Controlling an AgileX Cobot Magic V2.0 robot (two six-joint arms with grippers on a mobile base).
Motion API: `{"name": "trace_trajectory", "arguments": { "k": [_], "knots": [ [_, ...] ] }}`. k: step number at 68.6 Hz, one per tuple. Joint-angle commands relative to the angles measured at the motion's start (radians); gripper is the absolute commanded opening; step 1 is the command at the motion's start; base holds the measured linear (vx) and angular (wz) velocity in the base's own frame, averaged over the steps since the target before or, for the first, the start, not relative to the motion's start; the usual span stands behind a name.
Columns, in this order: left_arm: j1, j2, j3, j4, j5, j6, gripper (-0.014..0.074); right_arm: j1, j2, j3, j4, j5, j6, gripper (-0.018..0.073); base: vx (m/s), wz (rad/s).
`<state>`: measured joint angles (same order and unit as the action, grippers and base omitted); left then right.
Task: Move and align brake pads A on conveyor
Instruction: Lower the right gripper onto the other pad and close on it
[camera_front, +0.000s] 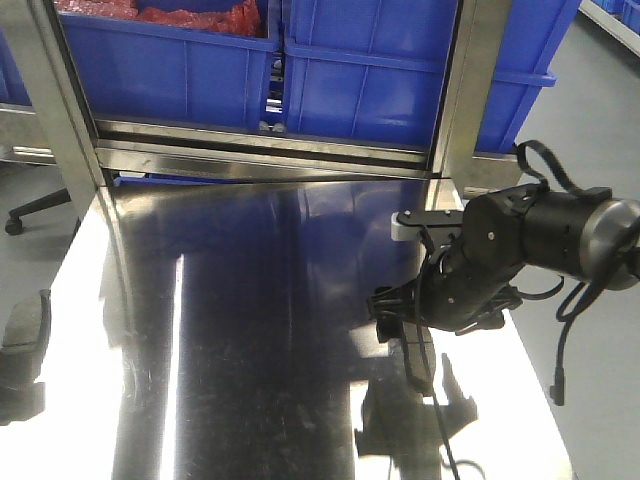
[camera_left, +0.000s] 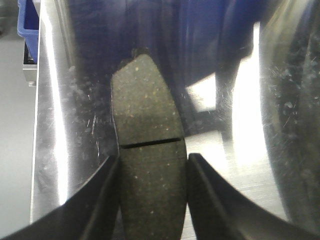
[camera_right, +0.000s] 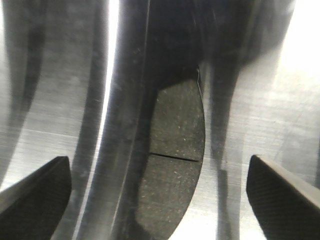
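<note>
Okay, left gripper is clamped on a brake pad, both fingers hard against its long sides just below the groove. It is held up over the steel table, lifted, not resting. Right gripper is spread wide, fingers well apart either side of the other pad, which lies flat on the steel, untouched. So I judge we're early: one pad grasped, one lined up for a grasp, nothing delivered, and the conveyor shows in none of my views. Room now: in the left wrist view the table edge runs down the left of the frame, near the pad, with floor beyond it. In the front view the blue bins wall off the top of the frame, the middle of the steel is bare, and an arm works low near the right edge.
</note>
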<state>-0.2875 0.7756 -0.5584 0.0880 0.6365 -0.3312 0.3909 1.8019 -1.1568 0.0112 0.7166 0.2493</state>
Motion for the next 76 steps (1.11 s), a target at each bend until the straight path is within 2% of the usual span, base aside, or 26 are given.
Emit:
{"name": "trace_trajectory", "arguments": {
  "k": [1, 26, 41, 61, 76],
  "knots": [
    [-0.002, -0.008, -0.031, 0.000, -0.075, -0.001, 0.0076, -0.002, -0.013, -0.030, -0.011, -0.012, 0.000, 0.0661, 0.00, 0.00],
    [-0.002, -0.008, -0.031, 0.000, -0.075, -0.001, 0.0076, -0.002, 0.035, -0.030, -0.011, -0.023, -0.007, 0.0618, 0.00, 0.00],
    [-0.002, -0.008, -0.031, 0.000, -0.075, -0.001, 0.0076, -0.002, 0.037, -0.030, -0.011, -0.026, -0.007, 0.0546, 0.00, 0.00],
    [-0.002, -0.008, -0.031, 0.000, -0.075, -0.001, 0.0076, -0.002, 0.037, -0.030, -0.011, -0.031, -0.008, 0.0402, 0.00, 0.00],
    [-0.002, -0.008, -0.031, 0.000, -0.075, -0.001, 0.0076, -0.002, 0.037, -0.030, -0.011, -0.031, -0.008, 0.0209, 0.00, 0.00]
  ]
}}
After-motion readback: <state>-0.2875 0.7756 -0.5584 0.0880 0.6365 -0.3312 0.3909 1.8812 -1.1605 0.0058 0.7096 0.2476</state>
